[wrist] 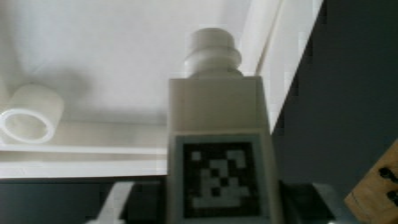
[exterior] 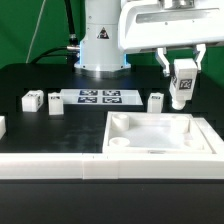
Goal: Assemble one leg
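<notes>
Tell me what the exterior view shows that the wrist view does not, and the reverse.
Only the exterior view: the marker board, three loose legs lying around it, and the arm's base. Only the wrist view: the round peg on the end of the held leg, close up. Both: the gripper shut on the held leg, near the white tray piece.
</notes>
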`<act>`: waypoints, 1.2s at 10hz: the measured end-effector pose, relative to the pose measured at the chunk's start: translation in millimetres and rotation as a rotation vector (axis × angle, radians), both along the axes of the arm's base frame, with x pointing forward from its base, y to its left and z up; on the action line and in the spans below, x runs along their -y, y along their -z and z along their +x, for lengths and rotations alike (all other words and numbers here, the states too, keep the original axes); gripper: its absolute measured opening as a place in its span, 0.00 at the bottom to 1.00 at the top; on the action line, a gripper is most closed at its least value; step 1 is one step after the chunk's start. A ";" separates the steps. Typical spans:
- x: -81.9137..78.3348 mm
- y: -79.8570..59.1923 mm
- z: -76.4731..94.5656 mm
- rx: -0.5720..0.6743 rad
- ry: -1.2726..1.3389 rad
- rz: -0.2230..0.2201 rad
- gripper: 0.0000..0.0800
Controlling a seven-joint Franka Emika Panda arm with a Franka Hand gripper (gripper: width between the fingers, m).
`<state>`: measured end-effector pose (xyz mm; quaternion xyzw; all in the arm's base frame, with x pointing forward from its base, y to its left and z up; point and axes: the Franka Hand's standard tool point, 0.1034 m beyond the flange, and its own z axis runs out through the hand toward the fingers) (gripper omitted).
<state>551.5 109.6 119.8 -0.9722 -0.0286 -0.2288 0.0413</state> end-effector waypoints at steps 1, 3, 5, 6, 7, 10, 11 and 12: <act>1.3 -4.1 10.5 0.088 -0.004 -0.006 0.36; 4.9 13.0 28.2 0.114 -0.030 -0.029 0.36; 3.3 11.2 57.1 0.141 -0.051 -0.040 0.36; 2.4 12.3 64.0 0.142 -0.049 -0.038 0.36; -0.5 11.5 65.3 0.144 -0.052 -0.035 0.36; 1.9 11.1 66.9 0.194 -0.046 -0.039 0.36; 0.5 23.5 63.5 0.177 -0.049 -0.041 0.36; -2.6 27.1 65.1 0.150 -0.054 -0.039 0.36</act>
